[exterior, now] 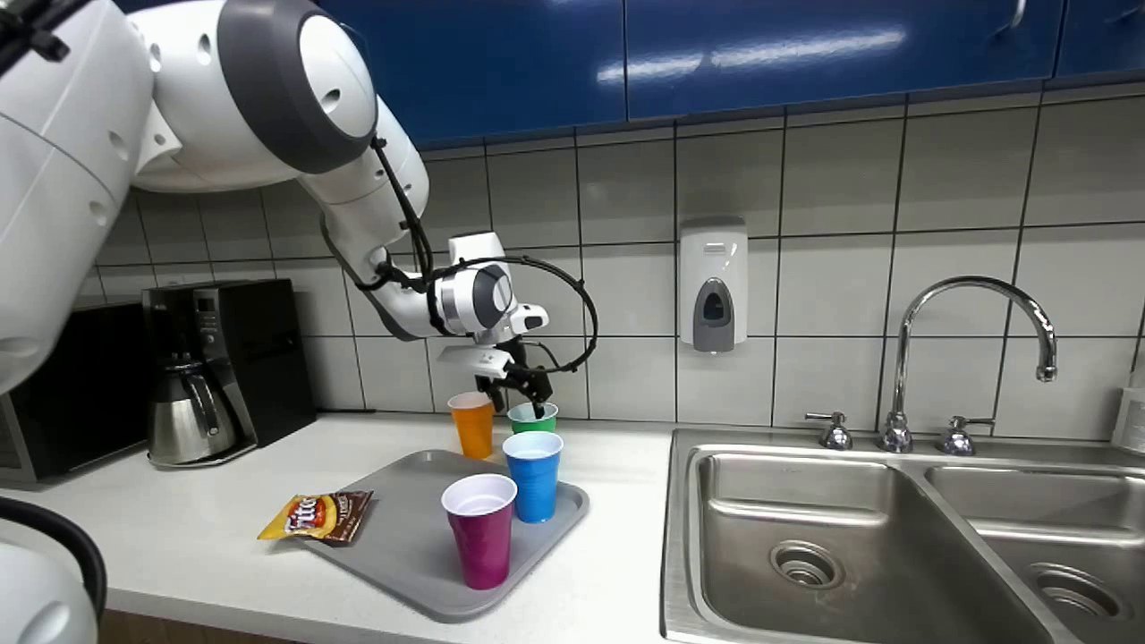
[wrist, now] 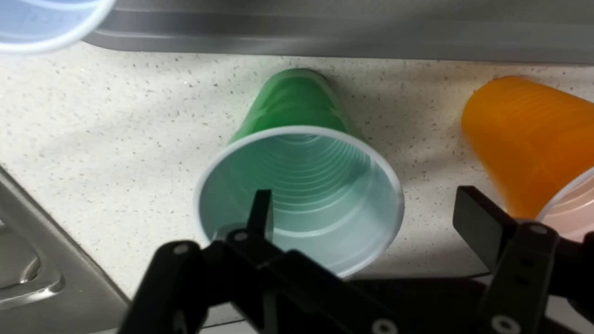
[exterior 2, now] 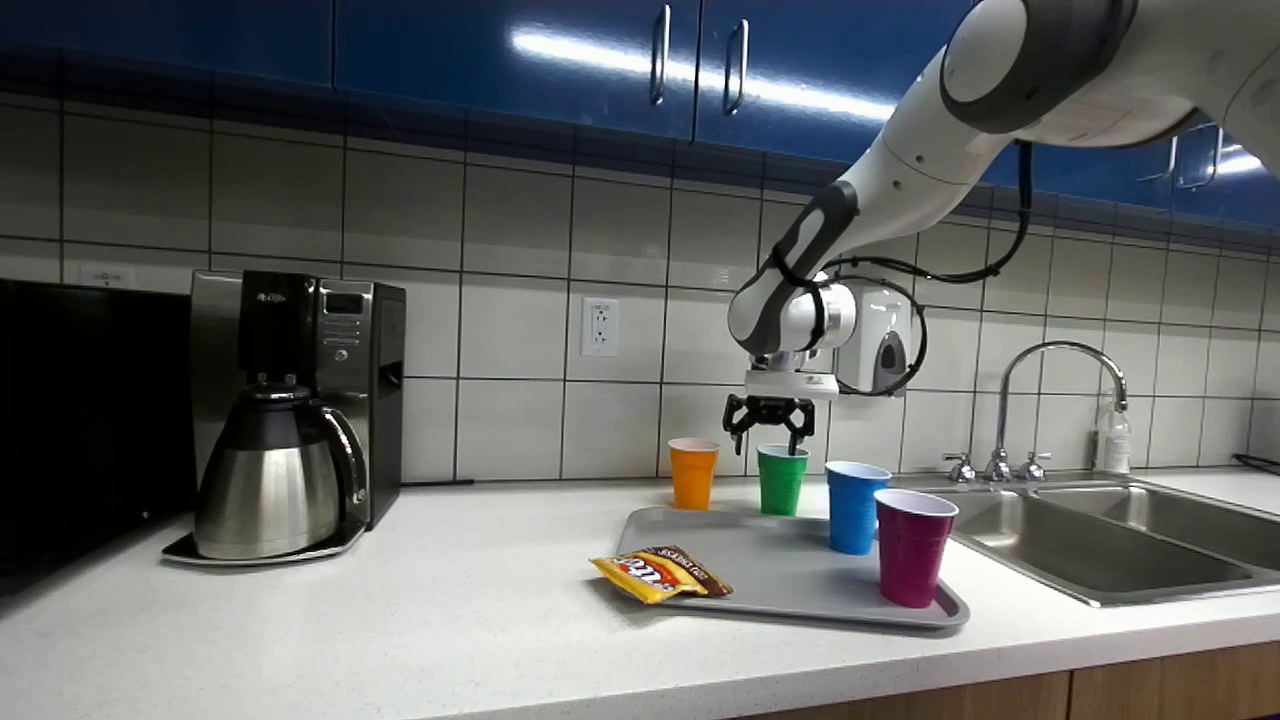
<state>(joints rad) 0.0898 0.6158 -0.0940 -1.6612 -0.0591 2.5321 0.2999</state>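
My gripper (wrist: 366, 202) points down with its jaws wide apart and holds nothing. Closest to it is an upright green cup (wrist: 297, 104) with a pale inside, standing on the counter behind the tray. In the wrist view one of the fingers (wrist: 262, 211) lies over the cup's mouth; whether its tip dips inside, I cannot tell. The opposite finger is beyond the rim, towards an orange cup (wrist: 524, 139). Part of the green rim shows between the two fingers. In both exterior views the gripper (exterior 2: 767, 440) hangs at about the height of the green cup's rim.
A grey tray (exterior 2: 770, 560) bears a blue cup (exterior 2: 855, 510) and a purple cup (exterior 2: 912, 550). A snack packet overlaps its edge. The tiled wall (exterior: 626, 385) rises close behind the gripper. A sink (exterior: 796, 519) and a coffee maker (exterior 2: 290, 420) flank this area.
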